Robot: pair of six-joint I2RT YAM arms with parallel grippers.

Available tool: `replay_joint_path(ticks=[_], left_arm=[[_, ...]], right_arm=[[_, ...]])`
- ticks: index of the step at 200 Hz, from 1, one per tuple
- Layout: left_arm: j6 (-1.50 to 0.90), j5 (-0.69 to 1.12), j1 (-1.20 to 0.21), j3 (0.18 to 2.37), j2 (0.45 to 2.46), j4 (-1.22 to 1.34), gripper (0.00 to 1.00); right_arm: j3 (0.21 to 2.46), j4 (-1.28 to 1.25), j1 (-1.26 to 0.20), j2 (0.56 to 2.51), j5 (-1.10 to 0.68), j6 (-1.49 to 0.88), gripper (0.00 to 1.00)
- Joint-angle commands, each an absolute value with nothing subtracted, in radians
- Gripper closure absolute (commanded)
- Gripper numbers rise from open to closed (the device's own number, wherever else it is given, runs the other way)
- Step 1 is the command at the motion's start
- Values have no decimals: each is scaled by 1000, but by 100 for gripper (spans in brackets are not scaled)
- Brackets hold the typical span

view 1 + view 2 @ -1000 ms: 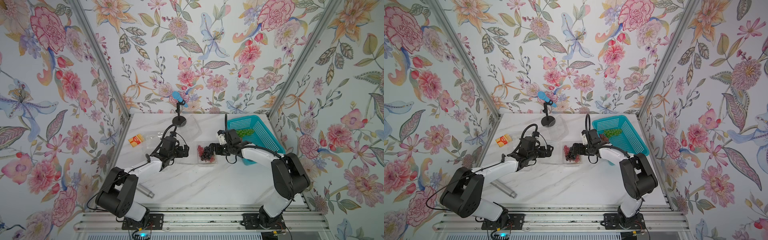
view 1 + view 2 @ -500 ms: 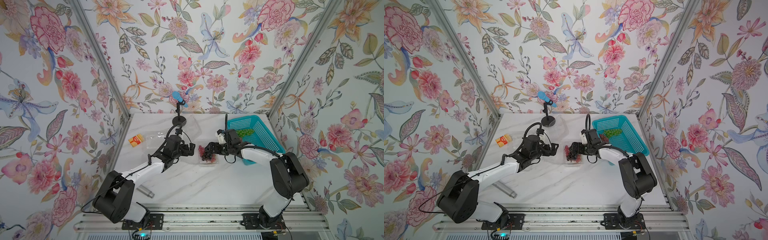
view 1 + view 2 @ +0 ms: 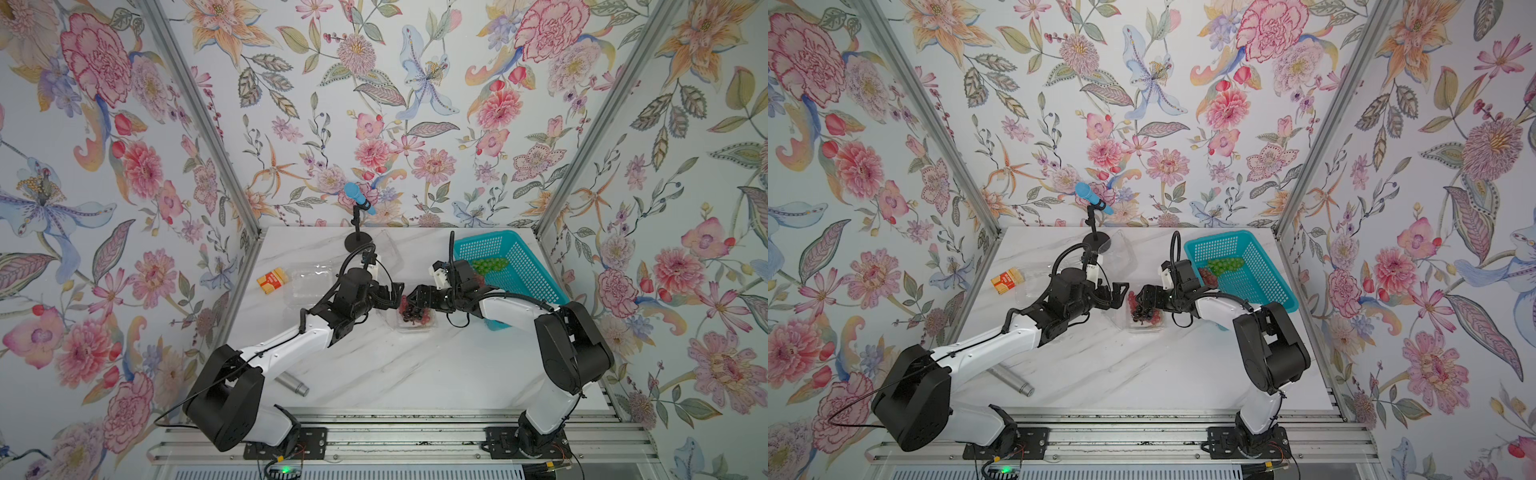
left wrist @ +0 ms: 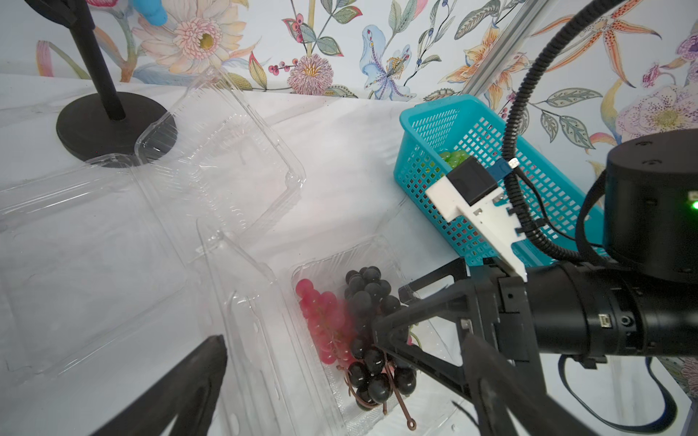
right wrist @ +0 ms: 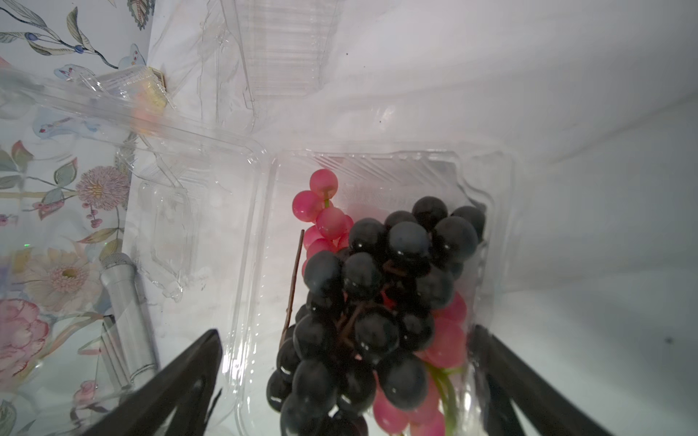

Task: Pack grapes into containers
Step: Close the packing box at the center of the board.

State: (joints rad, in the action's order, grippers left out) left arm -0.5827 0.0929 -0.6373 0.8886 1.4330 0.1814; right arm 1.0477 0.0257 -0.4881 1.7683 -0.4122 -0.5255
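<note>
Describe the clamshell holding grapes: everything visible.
The clamshell is a clear, thin plastic box with ribbed moulding, resting on the marble table. Its hinged lid is open, raised along one long side. Inside lie the red-pink bunch and, on top of it, the dark bunch. The right gripper hangs over it, jaws open and straddling the tray. Whether they touch its walls cannot be told.

Two grape bunches (image 3: 411,316) lie in the central container (image 3: 415,329); two more bunches lie in the basket (image 3: 523,270) to its right. To the left sits a second container (image 3: 309,283), and farther back a third container (image 3: 388,249), just beside the microphone stand (image 3: 357,240).
</note>
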Motion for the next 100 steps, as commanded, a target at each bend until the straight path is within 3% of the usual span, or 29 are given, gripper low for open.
replay_joint_path(ticks=[1,100], left_arm=[[-564,94,-650,894,1409,183,0],[-555,99,-683,826,1385,264,0]], right_arm=[[1050,-28,-524,1794,-453,-569,0],[1009,-118,-515,1801,-506,-644,0]])
